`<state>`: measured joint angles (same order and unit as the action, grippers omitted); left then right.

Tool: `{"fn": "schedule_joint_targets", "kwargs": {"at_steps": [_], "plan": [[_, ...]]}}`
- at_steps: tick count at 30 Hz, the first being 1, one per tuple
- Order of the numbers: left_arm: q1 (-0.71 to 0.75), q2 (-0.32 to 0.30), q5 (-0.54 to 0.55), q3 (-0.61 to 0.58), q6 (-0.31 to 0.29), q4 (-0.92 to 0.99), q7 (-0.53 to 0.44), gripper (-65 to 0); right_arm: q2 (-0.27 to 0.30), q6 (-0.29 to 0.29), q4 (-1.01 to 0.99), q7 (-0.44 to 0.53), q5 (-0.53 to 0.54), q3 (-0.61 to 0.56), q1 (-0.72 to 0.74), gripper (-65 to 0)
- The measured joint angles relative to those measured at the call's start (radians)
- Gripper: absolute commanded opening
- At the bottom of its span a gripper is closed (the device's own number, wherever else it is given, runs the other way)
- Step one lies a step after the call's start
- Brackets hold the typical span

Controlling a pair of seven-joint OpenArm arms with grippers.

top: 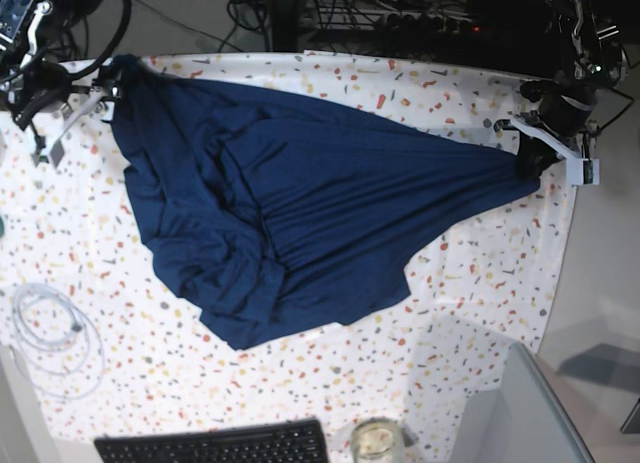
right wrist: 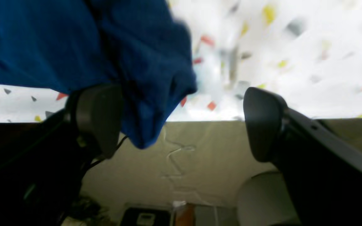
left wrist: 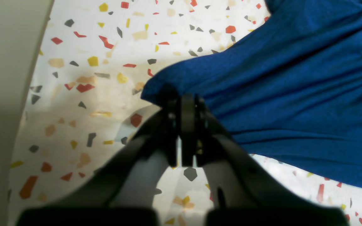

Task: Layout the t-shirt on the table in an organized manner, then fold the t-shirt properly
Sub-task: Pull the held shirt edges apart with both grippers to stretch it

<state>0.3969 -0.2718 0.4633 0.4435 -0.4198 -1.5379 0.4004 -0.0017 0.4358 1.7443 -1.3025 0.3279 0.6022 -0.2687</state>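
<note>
The dark navy t-shirt (top: 300, 203) lies stretched across the speckled table (top: 450, 283), wrinkled and bunched at its near left part. My left gripper (top: 528, 163) is shut on the shirt's right tip; in the left wrist view the gripper (left wrist: 185, 100) pinches the corner of the cloth (left wrist: 294, 94) well above the table (left wrist: 83, 103). My right gripper (top: 112, 81) is at the shirt's far left corner. In the right wrist view this gripper (right wrist: 181, 122) is open wide, and the cloth (right wrist: 42, 47) hangs against one finger (right wrist: 99, 119), over the table's edge (right wrist: 294, 62).
A coiled white cable (top: 55, 328) lies at the near left. A black keyboard (top: 215, 445) and a glass jar (top: 375, 441) sit at the front edge. A grey panel (top: 530, 413) stands at the front right. Cables hang behind the table's far edge.
</note>
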Motion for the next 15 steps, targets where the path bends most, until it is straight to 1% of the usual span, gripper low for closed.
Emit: {"fn": "schedule_joint_targets", "kwargs": {"at_steps": [4, 6, 8, 10, 15], "plan": [[0.000, -0.003, 0.000, 0.000, 0.000, 0.000, 0.000, -65.0, 0.003, 0.000, -0.053, -0.017, 0.188, 0.000, 0.011, -8.0], [0.000, -0.002, 0.000, 0.000, 0.000, 0.000, 0.000, -65.0, 0.004, -0.001, -0.116, -0.013, 0.224, 0.000, 0.014, -8.1], [0.000, -0.002, 0.000, 0.000, 0.000, 0.000, 0.000, -65.0, 0.004, -0.001, -0.187, -0.031, 0.219, 0.000, 0.037, -8.3], [0.004, -0.001, 0.000, 0.000, 0.000, 0.000, 0.000, -65.0, 0.004, -0.006, -0.231, -0.022, 0.224, 0.000, 0.057, -8.4], [0.020, 0.000, 0.000, 0.003, 0.000, -0.001, 0.000, -65.0, 0.004, -0.006, -0.240, -0.011, 0.237, 0.000, 0.057, -8.6]]}}
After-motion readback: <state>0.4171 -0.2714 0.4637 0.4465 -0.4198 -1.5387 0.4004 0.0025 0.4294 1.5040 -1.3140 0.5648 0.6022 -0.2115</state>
